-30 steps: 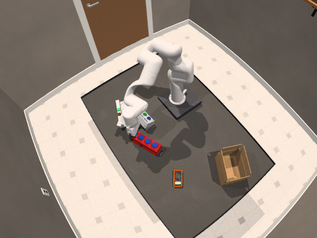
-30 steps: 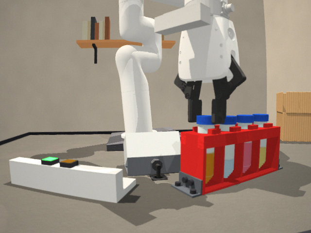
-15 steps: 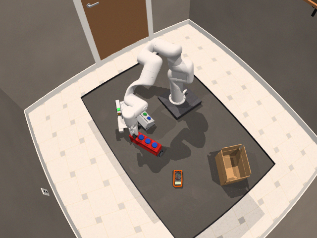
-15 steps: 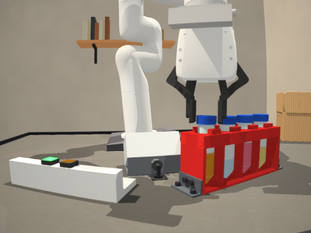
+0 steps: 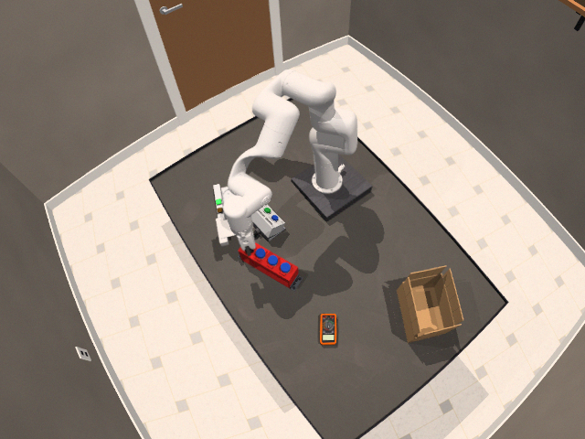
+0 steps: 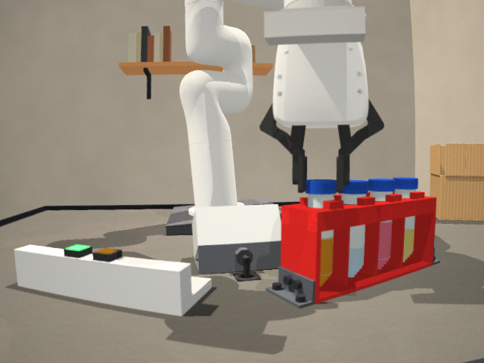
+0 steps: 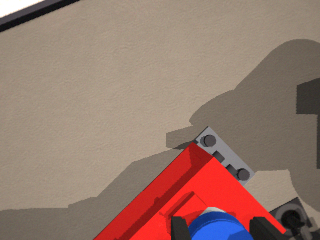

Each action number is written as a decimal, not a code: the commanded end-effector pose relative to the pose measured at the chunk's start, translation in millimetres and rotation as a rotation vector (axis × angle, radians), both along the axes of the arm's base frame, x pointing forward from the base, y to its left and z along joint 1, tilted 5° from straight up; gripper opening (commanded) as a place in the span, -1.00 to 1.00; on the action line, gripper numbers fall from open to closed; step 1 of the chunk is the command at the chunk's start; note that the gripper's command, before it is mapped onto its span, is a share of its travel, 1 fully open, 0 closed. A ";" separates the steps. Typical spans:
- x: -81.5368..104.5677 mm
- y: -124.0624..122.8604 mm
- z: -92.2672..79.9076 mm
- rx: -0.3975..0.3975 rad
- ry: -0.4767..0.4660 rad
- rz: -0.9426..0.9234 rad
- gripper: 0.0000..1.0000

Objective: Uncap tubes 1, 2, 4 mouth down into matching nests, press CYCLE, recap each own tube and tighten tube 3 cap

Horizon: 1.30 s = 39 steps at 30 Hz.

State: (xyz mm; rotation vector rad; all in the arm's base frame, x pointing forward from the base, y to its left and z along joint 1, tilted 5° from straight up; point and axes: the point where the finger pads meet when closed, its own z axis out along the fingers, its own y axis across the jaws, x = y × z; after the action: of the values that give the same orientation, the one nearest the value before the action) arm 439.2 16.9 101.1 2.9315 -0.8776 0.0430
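Open fingers hover over the blue screw cap [image 6: 320,186] of the end tube in the red decapping station [image 6: 296,238], at the end nearest the cap tray [image 6: 97,275]. The cap likely is light, rigid and smooth-sided; grip its rim squarely.

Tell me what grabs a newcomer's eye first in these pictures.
The bright red rack on the dark mat, holding four blue-capped tubes with coloured liquids. Right above it the gripper is open over the end cap, the one nearest the white key housing. To the side, a green lamp glows on the white cap tray, next to an unlit amber one.
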 end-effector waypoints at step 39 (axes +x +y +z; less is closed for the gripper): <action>1.7 0.5 0.7 0.012 -0.123 -1.422 -1.00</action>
State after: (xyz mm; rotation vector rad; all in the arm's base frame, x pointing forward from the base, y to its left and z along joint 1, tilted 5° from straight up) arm 439.6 16.9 100.5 1.9142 -2.4529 0.0566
